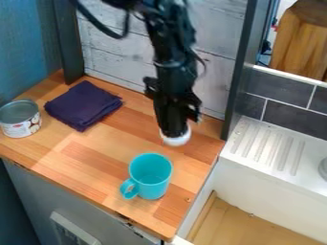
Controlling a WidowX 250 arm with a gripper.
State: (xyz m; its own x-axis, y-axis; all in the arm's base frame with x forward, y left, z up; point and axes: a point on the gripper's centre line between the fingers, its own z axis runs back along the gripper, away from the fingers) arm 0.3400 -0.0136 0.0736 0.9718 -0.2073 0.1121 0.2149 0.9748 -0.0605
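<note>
"One turquoise mug [150,175] stands upright, lower centre of the frame. Your hand [172,125]?"

"Near frame centre, a white rounded thing [176,139] at its tip. Wide or narrow, I cannot tell."

"Hazards?"

"A low sideways approach could topple the mug; any loose hold could drop the white rounded thing onto the desk [83,167]."

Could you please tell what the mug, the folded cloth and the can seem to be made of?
The turquoise mug looks like smooth plastic or glazed ceramic, evenly coloured with soft sheen. The folded cloth seems matt fabric, going by its soft, layered edges. The can looks like metal, with a grey rim and wrapped label.
</note>
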